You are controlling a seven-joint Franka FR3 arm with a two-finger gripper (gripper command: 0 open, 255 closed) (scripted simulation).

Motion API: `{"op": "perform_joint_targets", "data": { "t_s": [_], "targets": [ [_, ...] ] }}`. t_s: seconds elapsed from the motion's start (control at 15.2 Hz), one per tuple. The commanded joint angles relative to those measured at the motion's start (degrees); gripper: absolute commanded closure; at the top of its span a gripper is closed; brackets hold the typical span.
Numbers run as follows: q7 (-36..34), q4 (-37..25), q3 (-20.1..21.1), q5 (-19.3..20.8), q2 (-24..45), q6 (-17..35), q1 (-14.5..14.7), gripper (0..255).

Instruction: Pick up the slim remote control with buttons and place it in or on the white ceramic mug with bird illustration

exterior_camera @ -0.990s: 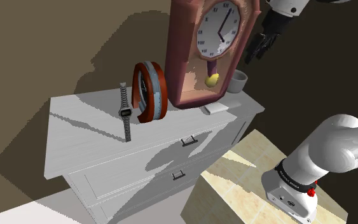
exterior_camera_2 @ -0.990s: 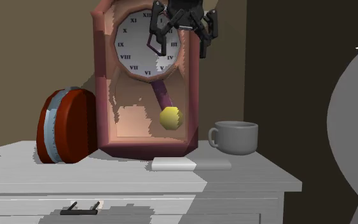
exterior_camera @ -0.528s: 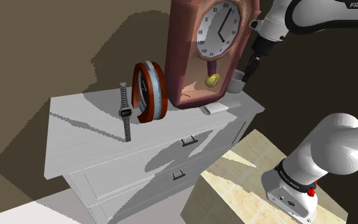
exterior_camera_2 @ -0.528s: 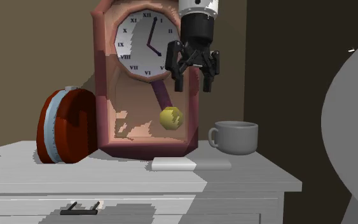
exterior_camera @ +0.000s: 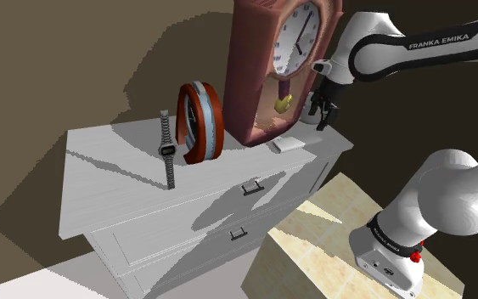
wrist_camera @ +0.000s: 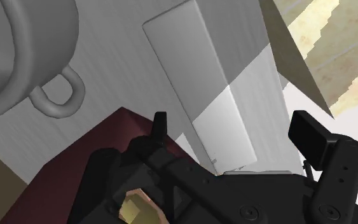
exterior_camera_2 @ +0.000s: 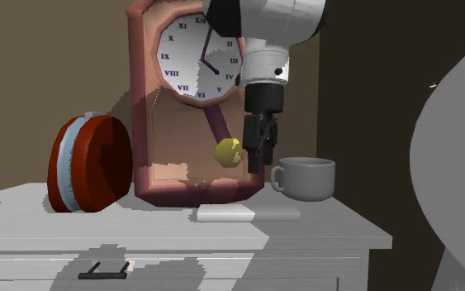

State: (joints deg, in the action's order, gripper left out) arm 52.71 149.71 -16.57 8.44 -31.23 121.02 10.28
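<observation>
Holds hand [exterior_camera_2: 258,159] with fingers spread wide, empty, just beside clock [exterior_camera_2: 181,149]. Finds pale flat remote [exterior_camera_2: 225,214] lying on white surface [exterior_camera_2: 98,231], at eight o'clock from grey mug [exterior_camera_2: 305,178], untouched.

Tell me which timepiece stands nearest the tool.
The tall reddish-brown pendulum clock: the black tool hangs right beside it; the round red clock and the grey wristwatch stand farther off.

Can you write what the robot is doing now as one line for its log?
gripper: open, above remote | remote: flat on dresser, not held | mug: upright, beside clock
</observation>
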Motion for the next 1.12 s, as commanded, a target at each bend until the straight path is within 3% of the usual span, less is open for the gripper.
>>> {"op": "perform_joint_targets", "data": {
  "t_s": [0.0,0.13,0.66,1.06],
  "targets": [
    [8.0,0.7,-2.8,1.0,4.0,3.9,1.6,0],
    [14.6,0.9,-5.0,1.6,7.7,7.3,3.1,0],
    [15.3,3.7,-6.2,1.1,12.3,14.5,3.6,0],
    [15.3,3.7,-6.2,1.1,12.3,14.5,3.6,0]
  ]
}}
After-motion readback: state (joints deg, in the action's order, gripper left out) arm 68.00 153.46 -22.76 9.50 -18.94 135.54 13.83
